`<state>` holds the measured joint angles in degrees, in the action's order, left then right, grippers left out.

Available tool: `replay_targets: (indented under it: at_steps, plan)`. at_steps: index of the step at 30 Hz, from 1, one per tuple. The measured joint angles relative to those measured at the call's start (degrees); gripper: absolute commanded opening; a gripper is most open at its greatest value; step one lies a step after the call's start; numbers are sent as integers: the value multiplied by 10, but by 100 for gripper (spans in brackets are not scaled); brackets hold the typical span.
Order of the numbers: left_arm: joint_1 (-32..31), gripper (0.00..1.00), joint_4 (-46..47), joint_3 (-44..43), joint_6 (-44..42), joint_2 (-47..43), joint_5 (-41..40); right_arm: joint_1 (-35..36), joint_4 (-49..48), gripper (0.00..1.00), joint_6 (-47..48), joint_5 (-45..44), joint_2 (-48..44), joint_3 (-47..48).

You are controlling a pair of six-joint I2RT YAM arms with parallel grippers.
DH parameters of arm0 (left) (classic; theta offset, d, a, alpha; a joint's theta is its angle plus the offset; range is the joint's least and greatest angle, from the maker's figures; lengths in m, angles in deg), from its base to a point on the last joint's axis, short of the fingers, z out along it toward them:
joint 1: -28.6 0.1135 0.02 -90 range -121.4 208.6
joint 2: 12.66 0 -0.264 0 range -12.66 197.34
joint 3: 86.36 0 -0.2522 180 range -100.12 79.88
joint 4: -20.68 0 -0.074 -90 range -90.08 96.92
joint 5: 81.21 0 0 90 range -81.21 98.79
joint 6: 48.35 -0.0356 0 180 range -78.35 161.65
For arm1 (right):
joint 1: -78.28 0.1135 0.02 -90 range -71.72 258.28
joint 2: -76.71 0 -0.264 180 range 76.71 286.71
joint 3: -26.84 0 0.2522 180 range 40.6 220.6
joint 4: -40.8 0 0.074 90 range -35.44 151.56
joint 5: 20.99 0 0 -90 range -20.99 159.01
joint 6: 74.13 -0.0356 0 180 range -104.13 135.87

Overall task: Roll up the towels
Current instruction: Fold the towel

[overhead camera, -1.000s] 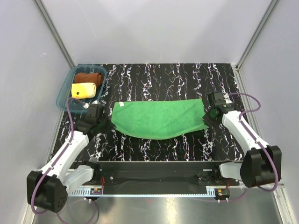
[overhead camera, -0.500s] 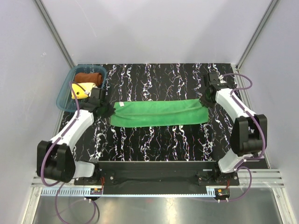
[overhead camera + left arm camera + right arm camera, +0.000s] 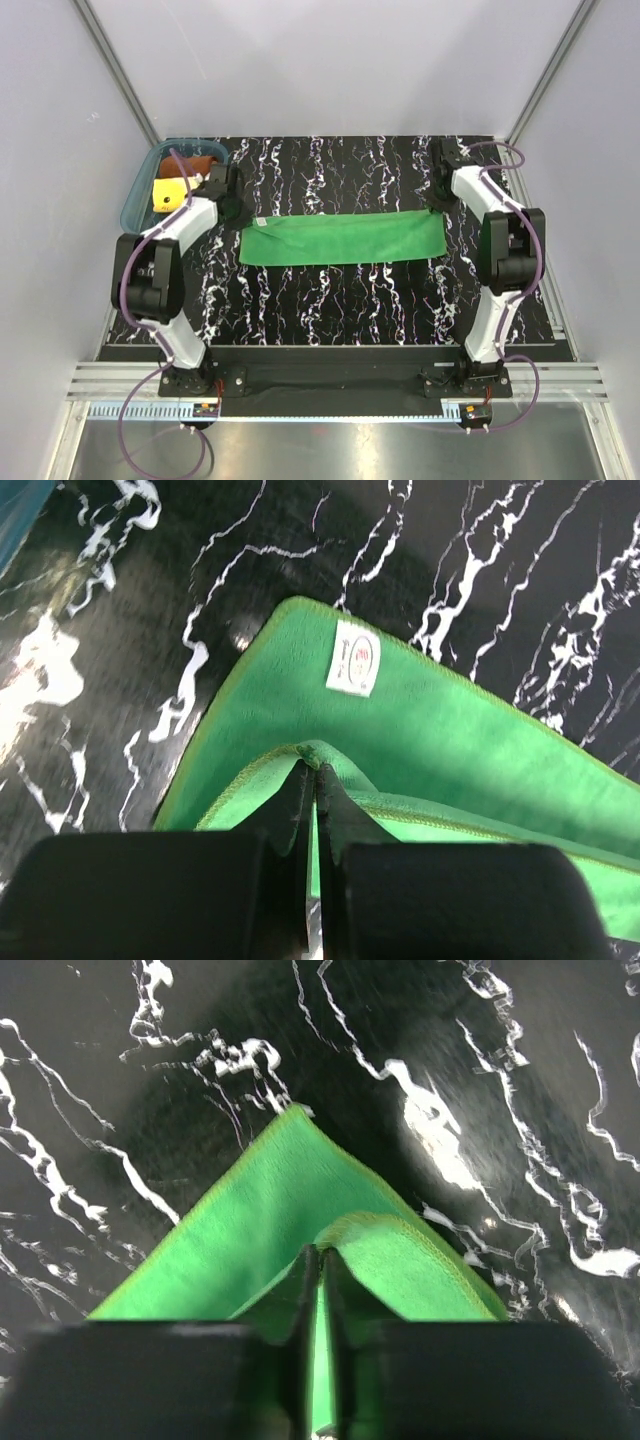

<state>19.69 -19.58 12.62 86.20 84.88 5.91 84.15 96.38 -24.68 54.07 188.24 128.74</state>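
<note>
- Here, my left gripper (image 3: 312, 780) has its jaws pressed together on the bright green cloth towel (image 3: 450, 750), pinching a raised fold of hemmed edge at the towel's left end.
- My right gripper (image 3: 318, 1260) does likewise at the right end, jaws closed tight on a lifted green corner.
- The towel lies as a long, narrow folded band across the black white-veined table (image 3: 330, 290), spanning the gap between my two arms.
- A small white label (image 3: 354, 658) faces up near the left corner, just beyond my fingertips.
- At the table's far left, a translucent teal plastic tray (image 3: 133, 205) holds a rust-brown cloth towel (image 3: 192, 164) and a pale yellow cloth towel (image 3: 166, 193), close beside my left gripper.
</note>
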Motion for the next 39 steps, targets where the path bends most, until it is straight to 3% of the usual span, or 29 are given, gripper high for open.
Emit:
replay_targets:
  at_steps: [1,2,3,4,5,8,15,20,23,28,33,39]
  plan:
    - [2,10,1,-5,-2,10,1,-1,0,38,0,1,9,9]
    - [4,27,1,-10,-4,20,3,-2,2,61,0,2,21,20]
    - [6,37,0,-16,-9,29,5,-2,4,88,0,5,31,30]
    - [9,48,-2,-24,-10,40,7,-3,7,90,3,7,40,40]
    - [12,68,-4,-31,-9,50,9,-4,10,91,9,8,50,52]
    - [21,91,-4,-40,-10,64,10,-4,16,93,17,9,72,82]
    - [35,95,-13,-54,-24,53,3,-4,23,94,32,5,65,96]
    - [33,94,-19,-36,-26,-40,3,-4,8,95,50,6,6,21]
    - [17,92,-2,15,-25,-125,3,-5,-7,95,62,8,-40,-40]
    - [-16,88,23,179,-11,-231,16,-27,-27,91,73,27,-105,-136]
    - [-19,91,40,307,9,-244,46,-56,-48,86,80,55,-132,-204]
    - [-19,87,111,337,31,-230,84,-58,-73,76,86,87,-125,-229]
